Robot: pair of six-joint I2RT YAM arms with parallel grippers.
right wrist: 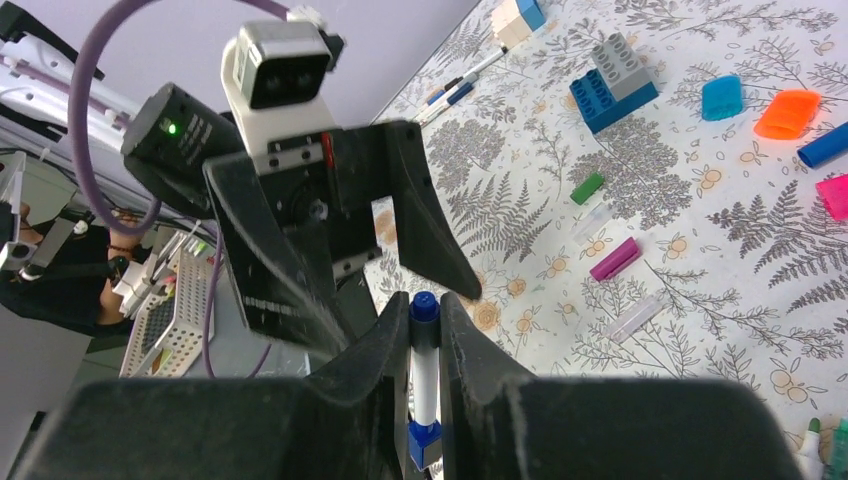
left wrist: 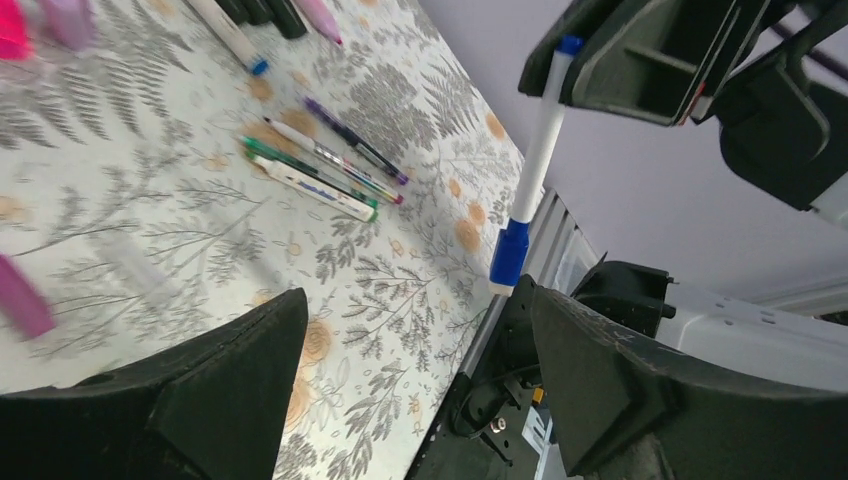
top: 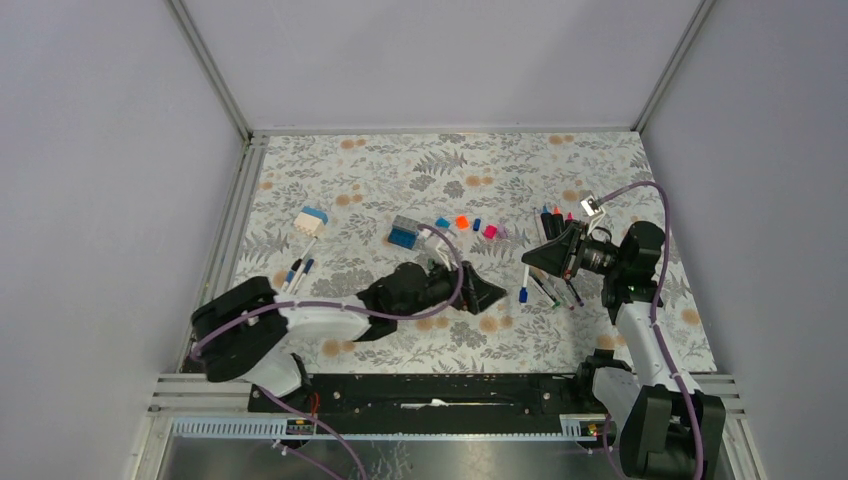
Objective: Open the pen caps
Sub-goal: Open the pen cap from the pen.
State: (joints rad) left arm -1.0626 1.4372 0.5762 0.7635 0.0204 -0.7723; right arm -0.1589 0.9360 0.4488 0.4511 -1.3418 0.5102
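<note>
Right wrist: right gripper (right wrist: 424,325) is clamping a slim white pen (right wrist: 426,380); left gripper (left wrist: 415,300) is gaping near its chunky blue cap (left wrist: 510,255).

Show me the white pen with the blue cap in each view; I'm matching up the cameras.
Top: white pen right of centre.
Left wrist: upper right.
Right wrist: bottom centre, clamped in the right gripper.
Shared landmark: the row of loose pens.

The floral-patterned table (top: 400,160) carries loose pen caps (top: 462,222), a blue-and-grey block (top: 404,233) and several scattered pens (top: 548,290).
</note>
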